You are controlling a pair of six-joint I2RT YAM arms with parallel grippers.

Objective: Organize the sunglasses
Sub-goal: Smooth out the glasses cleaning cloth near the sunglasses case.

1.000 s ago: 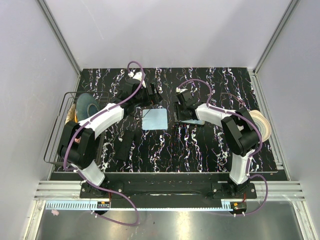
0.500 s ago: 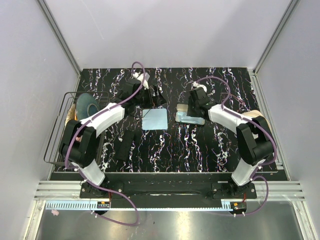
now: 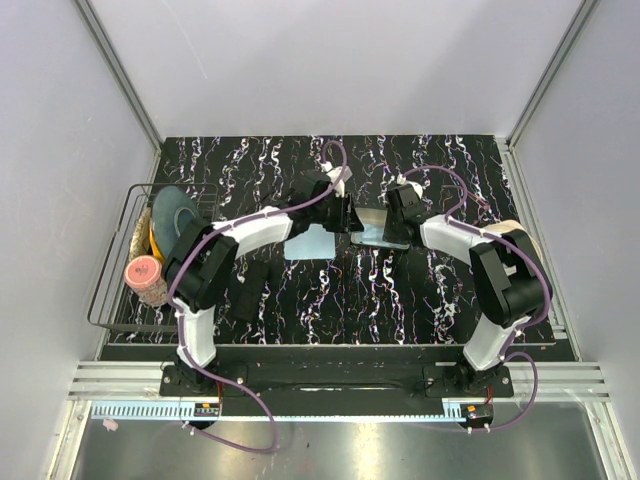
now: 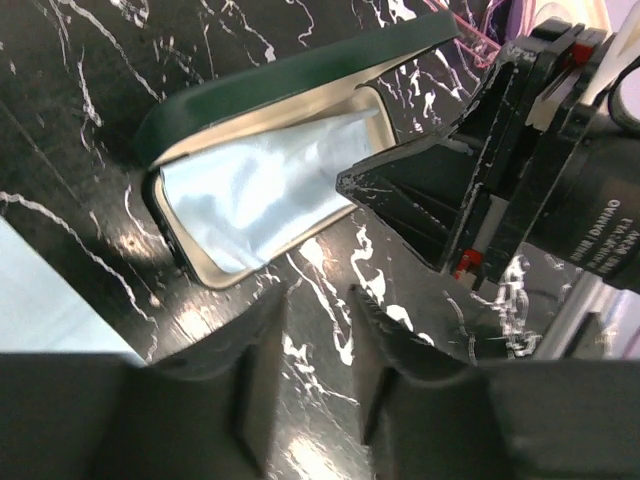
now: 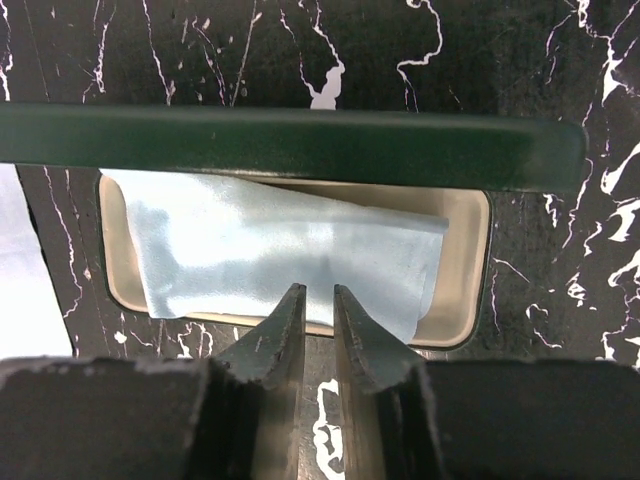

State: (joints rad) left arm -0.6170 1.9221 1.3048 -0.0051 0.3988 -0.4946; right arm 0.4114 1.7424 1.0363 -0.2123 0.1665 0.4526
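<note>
- Top external view: an open case lies mid-table, between the two grippers. A loose cloth lies flat just to its left.
- No sunglasses show plainly. A dark shape by the left arm may be them, but it is too dim to tell.
- Right wrist view: the lid stands raised on the far side. A second, crumpled cloth fills the cream tray.
- The right gripper sits at the tray's near rim with its fingers almost pressed together. Whether it nips that cloth's edge cannot be told.
- The left gripper hovers beside the case, fingers partly spread with only bare table between them, so it holds nothing.
- Handling, as a judgement: the case looks stiff and light, with a smooth shell that could slide on the glossy top, so one gripper should steady it at a rim.
- The cloth is thin and limp, best pinched at a free edge or corner.
- The lid probably swings on its hinge, so it should be pushed at mid-edge.
</note>
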